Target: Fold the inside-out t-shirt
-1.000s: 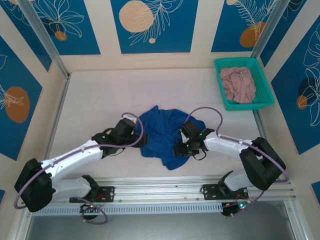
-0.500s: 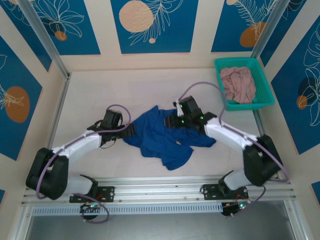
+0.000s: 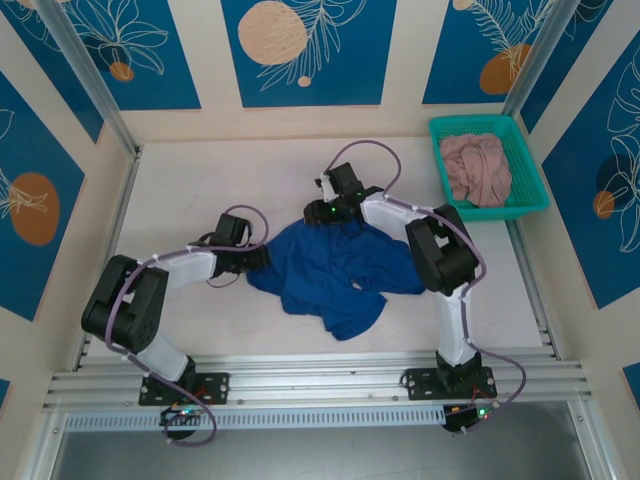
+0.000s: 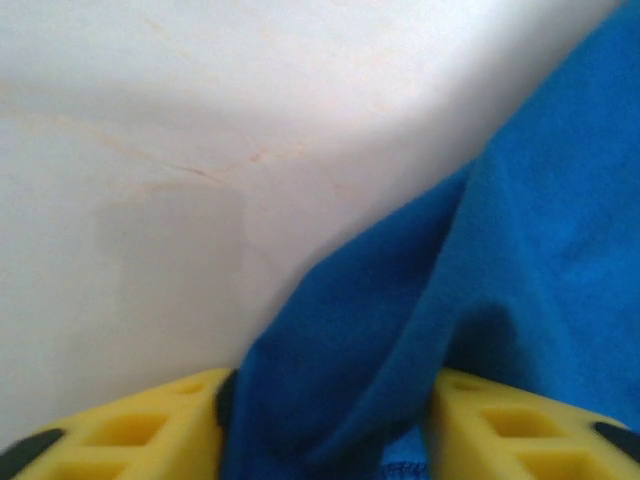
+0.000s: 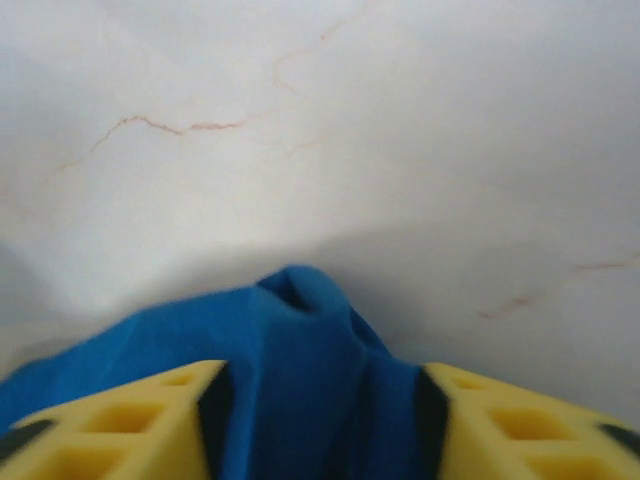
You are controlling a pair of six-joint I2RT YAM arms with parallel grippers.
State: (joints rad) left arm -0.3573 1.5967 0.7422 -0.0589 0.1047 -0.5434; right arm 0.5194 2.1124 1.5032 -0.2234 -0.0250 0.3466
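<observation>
Folding looks barely begun: the crumpled royal-blue cloth t-shirt (image 3: 335, 270) lies bunched on the pale table (image 3: 200, 185). The left gripper (image 3: 258, 258) is closing on its left edge, the right gripper (image 3: 325, 213) on its far edge; flattening and folding remain.

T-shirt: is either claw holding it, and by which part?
Neither holds the t-shirt yet: left claw is closing on a fold at its left edge, right claw on a bunch at its far edge.

No text, label, brand or number can be read on anything in these views.
</observation>
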